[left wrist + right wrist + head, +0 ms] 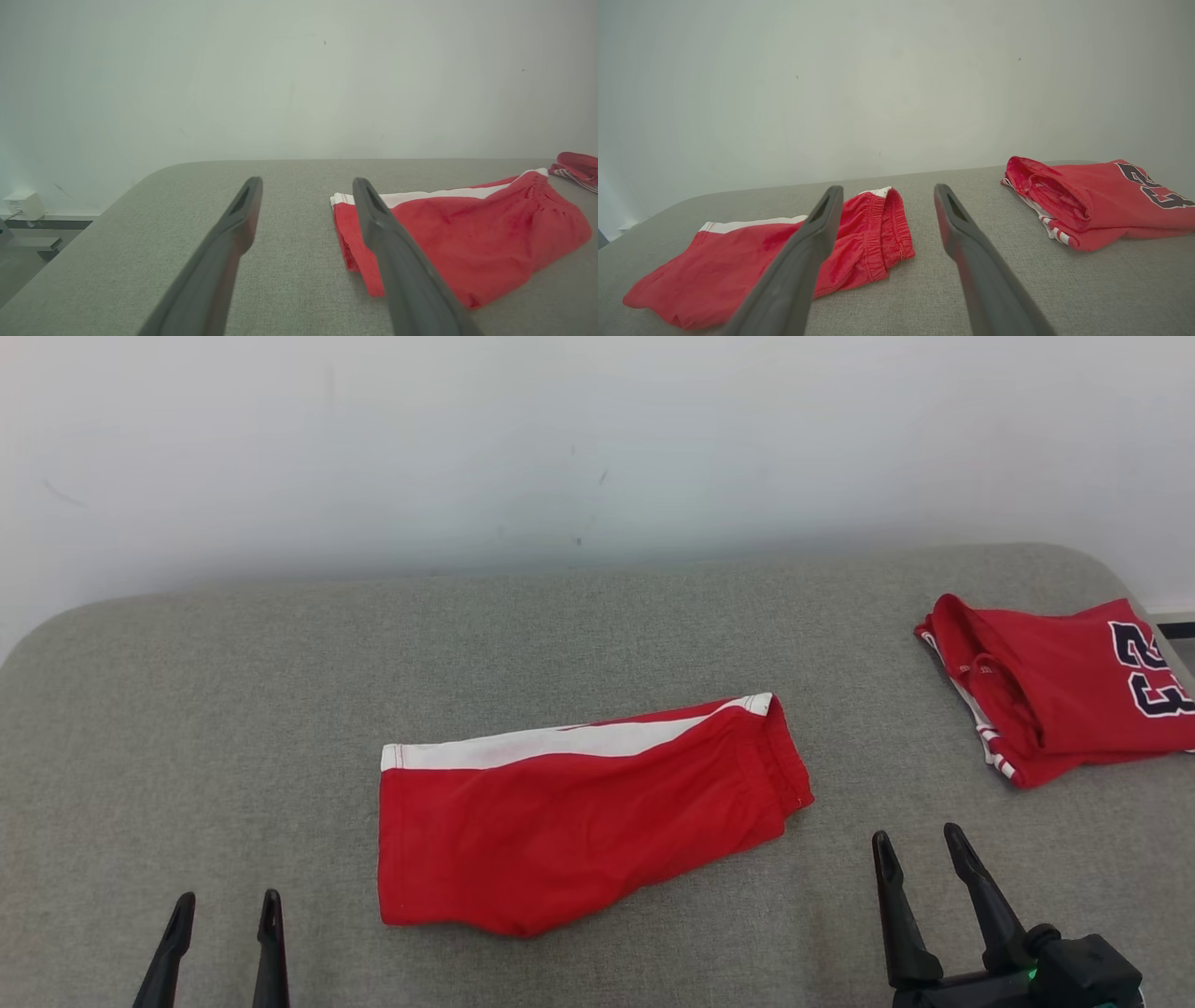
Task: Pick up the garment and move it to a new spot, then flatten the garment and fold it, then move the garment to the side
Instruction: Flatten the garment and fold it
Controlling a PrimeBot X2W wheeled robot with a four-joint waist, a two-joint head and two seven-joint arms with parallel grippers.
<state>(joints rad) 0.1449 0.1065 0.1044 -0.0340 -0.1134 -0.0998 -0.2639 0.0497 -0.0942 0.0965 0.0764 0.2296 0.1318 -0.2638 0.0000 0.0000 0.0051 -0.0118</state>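
Note:
The garment (569,817) is a pair of red shorts with a white side stripe, folded flat in the middle of the grey table (187,728). The same shorts (472,238) lie right of my left fingers, and the shorts (859,238) lie left of and behind my right fingers. My left gripper (227,907) stands open at the lower left, apart from the cloth, nothing in it. My right gripper (918,842) is open at the lower right, just right of the elastic waistband, also empty.
A folded red jersey (1064,686) with dark numerals lies at the table's right end; the jersey (1097,205) sits right of my right fingers. A white wall (597,448) runs behind the table. Bare cloth surface lies left of the shorts.

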